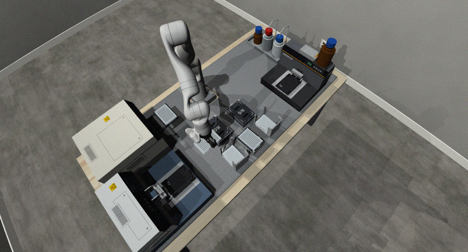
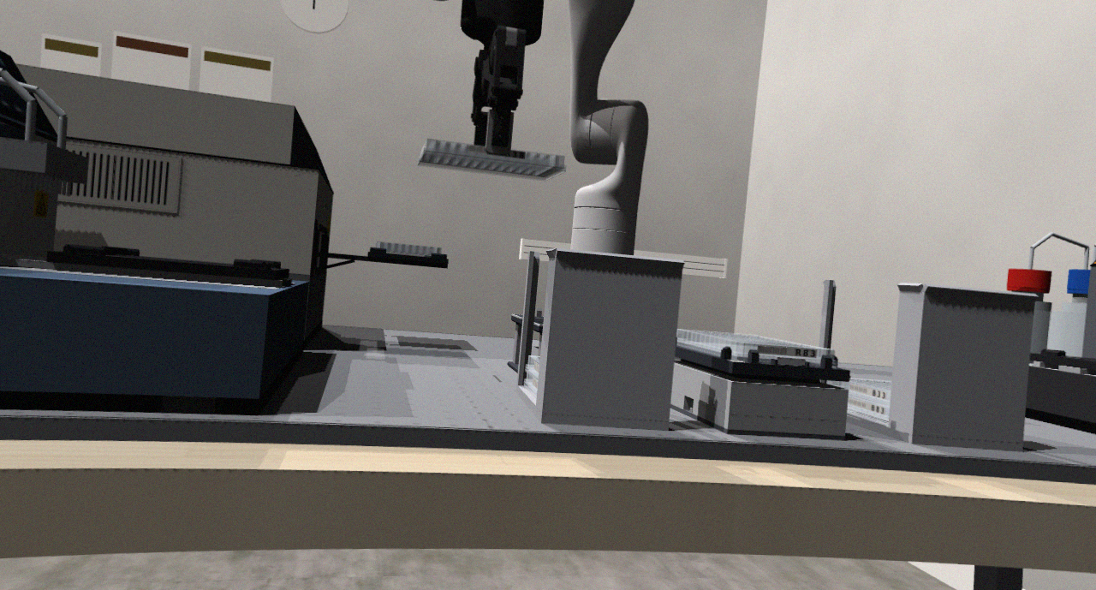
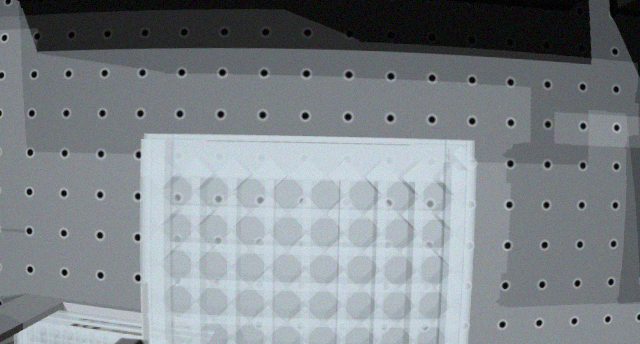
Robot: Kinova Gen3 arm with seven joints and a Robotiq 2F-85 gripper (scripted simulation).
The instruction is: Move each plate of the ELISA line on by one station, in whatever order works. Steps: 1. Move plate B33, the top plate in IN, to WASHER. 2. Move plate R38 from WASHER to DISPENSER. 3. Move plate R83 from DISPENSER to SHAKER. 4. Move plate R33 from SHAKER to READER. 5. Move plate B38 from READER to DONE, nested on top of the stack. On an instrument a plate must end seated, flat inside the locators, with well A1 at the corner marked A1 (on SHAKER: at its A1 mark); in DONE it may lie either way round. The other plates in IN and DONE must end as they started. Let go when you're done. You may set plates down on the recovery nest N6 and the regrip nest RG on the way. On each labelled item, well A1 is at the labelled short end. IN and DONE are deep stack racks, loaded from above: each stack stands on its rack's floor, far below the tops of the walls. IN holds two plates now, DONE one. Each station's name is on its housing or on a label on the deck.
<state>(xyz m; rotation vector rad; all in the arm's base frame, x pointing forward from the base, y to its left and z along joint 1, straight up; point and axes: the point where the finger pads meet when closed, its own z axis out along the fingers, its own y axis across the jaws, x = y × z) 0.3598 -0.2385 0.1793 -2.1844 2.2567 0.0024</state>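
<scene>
My gripper (image 1: 209,142) points down, and its fingers are shut across the width of a clear well plate (image 1: 202,146). It holds the plate level, high above the perforated deck. In the exterior view the gripper (image 2: 494,138) and the plate (image 2: 490,157) hang left of a grey stack rack (image 2: 609,337). The wrist view shows the plate's wells (image 3: 307,239) over bare deck. The plate's label is not visible. A plate marked R83 (image 2: 754,347) sits on a low unit between the two racks. Another plate (image 1: 165,113) lies on the tray of the beige instrument.
The RG nest (image 1: 221,129) and the N6 nest (image 1: 241,112) stand just beyond my gripper, both empty. Two stack racks (image 1: 234,154) (image 1: 267,123) flank a plate on its base (image 1: 250,139). The blue instrument's nest (image 1: 178,180) and the far instrument's A1 nest (image 1: 287,83) are empty.
</scene>
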